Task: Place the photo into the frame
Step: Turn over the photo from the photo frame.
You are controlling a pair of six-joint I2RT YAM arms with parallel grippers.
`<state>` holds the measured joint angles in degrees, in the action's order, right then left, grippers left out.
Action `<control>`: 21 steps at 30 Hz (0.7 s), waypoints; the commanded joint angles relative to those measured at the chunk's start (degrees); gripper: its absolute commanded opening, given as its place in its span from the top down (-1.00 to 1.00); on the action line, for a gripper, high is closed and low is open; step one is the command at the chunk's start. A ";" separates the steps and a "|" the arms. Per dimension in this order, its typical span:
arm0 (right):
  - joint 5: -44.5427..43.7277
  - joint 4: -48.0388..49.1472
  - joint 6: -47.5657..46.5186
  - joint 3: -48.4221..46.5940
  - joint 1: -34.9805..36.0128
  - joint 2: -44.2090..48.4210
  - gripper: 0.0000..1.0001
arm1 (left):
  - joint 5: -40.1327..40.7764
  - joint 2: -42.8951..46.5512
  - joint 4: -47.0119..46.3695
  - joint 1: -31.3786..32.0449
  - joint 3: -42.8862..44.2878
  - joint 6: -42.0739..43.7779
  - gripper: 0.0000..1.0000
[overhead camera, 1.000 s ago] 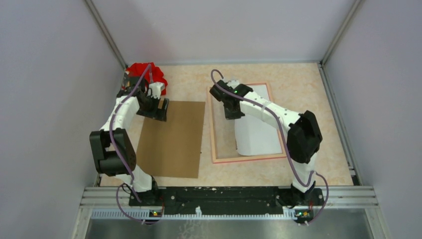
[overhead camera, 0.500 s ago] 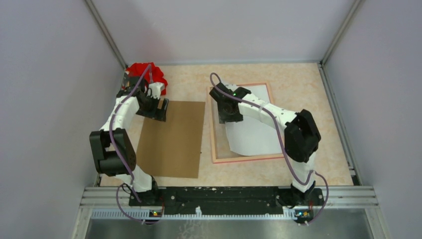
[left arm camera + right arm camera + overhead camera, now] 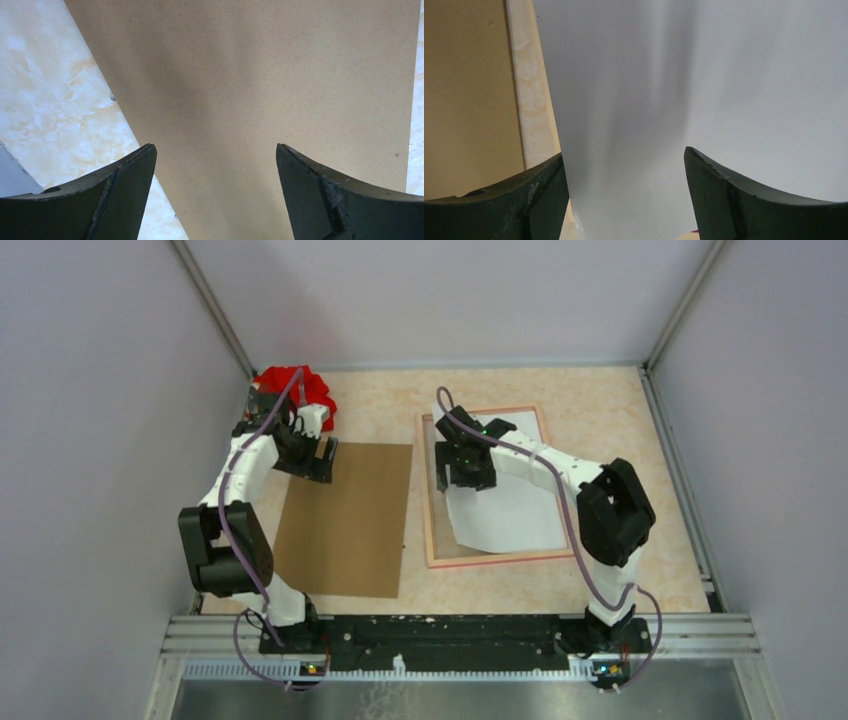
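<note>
The photo (image 3: pixel 510 510) is white-side-up but only partly inside the pink frame (image 3: pixel 428 495).
Open right fingers (image 3: pixel 744 200) are hovering over it; left of the frame, open left fingers (image 3: pixel 110 200) are hovering over a brown board (image 3: pixel 345 525).

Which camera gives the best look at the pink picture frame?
The overhead view: only it shows the frame as a whole rectangle lying on the table. The right wrist view is mostly the white photo; a tan strip at left might be frame, I cannot tell. The left wrist view shows none of it.
</note>
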<state>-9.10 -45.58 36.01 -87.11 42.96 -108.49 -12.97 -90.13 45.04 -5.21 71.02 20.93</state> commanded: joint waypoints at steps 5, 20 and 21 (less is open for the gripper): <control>4.50 7.50 -1.40 2.51 -1.83 7.74 -0.88 | 0.72 2.15 0.31 -0.50 -0.03 0.82 -0.96; 7.63 11.67 -1.01 6.23 -1.50 11.32 -0.90 | 1.08 2.03 -0.82 -5.09 -0.93 1.62 -0.97; 7.66 12.26 -0.80 6.20 -0.60 11.10 -0.90 | 1.17 1.79 -0.80 -6.08 -0.92 2.19 -0.97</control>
<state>-2.81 -37.32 34.74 -81.01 40.45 -100.36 -12.51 -90.13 45.04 -7.99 70.59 21.30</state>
